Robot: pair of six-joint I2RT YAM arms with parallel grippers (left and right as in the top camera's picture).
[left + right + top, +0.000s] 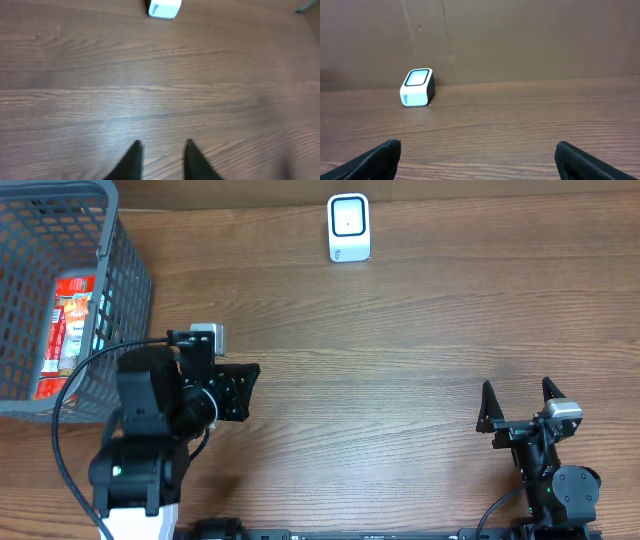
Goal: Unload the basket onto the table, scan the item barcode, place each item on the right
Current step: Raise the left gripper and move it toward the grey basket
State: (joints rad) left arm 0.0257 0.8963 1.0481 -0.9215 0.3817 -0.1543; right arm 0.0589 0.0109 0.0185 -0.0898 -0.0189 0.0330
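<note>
The left fingers (131,161) stand narrow with nothing between them, pointing toward the right of the overhead frame over the brown wooden tabletop (400,360). The right fingers (382,157) gape wide and empty at lower right. The red printed snack packet (68,330) lies in the grey mesh basket (120,270) at upper left, its long axis running up the frame, behind where the left fingers point. That arm is much the nearer. The white boxy barcode scanner (349,227) sits top centre.
</note>
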